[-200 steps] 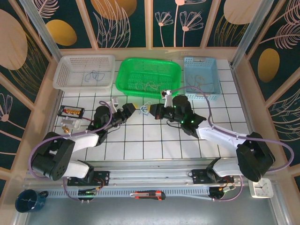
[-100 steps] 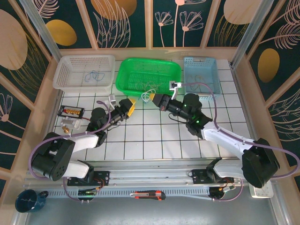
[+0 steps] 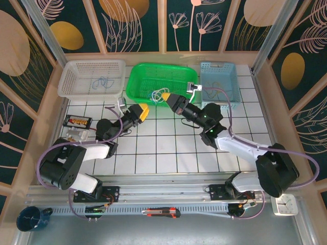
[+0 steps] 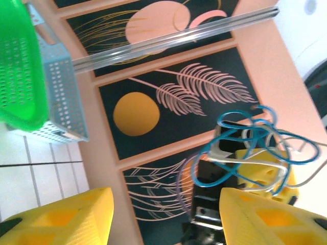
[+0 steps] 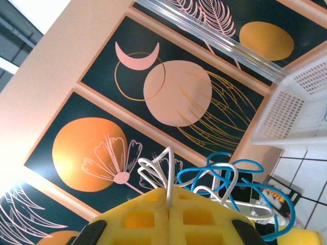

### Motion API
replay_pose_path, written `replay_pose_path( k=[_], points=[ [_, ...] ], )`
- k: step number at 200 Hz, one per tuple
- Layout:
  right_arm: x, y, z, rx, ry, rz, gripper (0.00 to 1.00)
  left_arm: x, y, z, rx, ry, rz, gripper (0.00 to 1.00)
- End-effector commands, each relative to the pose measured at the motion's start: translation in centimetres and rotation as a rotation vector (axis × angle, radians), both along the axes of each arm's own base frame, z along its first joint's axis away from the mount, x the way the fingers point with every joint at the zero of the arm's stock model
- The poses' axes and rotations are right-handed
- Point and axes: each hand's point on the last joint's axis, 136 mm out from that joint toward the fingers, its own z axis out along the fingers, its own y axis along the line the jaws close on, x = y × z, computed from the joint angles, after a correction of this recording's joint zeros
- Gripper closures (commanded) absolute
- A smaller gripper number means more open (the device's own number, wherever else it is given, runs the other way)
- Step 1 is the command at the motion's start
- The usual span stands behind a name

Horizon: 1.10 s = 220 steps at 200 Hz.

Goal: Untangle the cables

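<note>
- Right gripper (image 3: pixel 167 98): yellow jaws closed on the cables (image 3: pixel 159 95).
- Cables: a blue and pale tangle, held above the near rim of the green basket (image 3: pixel 148 76).
- Left gripper (image 3: pixel 143 111): jaws parted with nothing between them, near the tangle on its left and not touching it.
- Table (image 3: pixel 163 148): bare white tiles run from both grippers back to the arm bases.

Cables (image 5: pixel 225 176): thin, smooth glossy plastic sheath, blue and off-white.
Right gripper (image 5: pixel 167 196): fingers yellow matt plastic, moulded square pockets.
Left gripper (image 4: pixel 164 204): same yellow matt plastic.
Green basket (image 3: pixel 161 65), white basket (image 3: pixel 94 62), pale-blue basket (image 3: pixel 218 64): perforated plastic, slight sheen.
Table (image 3: pixel 168 148): glossy white tiles, dark grout.
Frame rail (image 4: pixel 173 37): brushed metal.
Right arm shell (image 3: pixel 240 148): glossy white plastic.
Wall panels (image 5: pixel 102 148): matt print.
</note>
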Motion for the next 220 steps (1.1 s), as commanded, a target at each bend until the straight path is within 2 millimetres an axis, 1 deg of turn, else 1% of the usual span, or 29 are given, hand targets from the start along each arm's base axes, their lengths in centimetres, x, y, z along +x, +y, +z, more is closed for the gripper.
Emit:
replay_pose_path(
  k=[1,24,98,150,173,188,220],
  points=[
    [-1.0,-0.2,3.0,0.12,-0.052,0.054,1.0,-0.5,0.3,3.6,-0.079,-0.116,-0.015,0.43],
    [-1.0,0.2,3.1,0.139,-0.048,0.071,1.0,-0.3,0.2,4.3,-0.098,-0.128,-0.017,0.44],
    [-1.7,1.2,3.7,0.179,-0.05,0.117,1.0,0.2,0.5,5.4,-0.153,-0.145,-0.006,0.5],
    [-2.2,1.6,3.6,0.18,-0.045,0.129,1.0,0.3,0.6,6.4,-0.174,-0.164,0.0,0.52],
    [-2.1,1.6,3.1,0.175,-0.035,0.123,1.0,0.2,0.7,6.7,-0.18,-0.17,0.001,0.52],
    [-2.1,1.5,2.8,0.172,-0.029,0.118,1.0,0.1,0.8,6.9,-0.182,-0.176,0.003,0.55],
    [-2.0,1.5,2.5,0.169,-0.025,0.113,1.0,0.0,1.0,7.1,-0.188,-0.182,0.01,0.64]
  ],
)
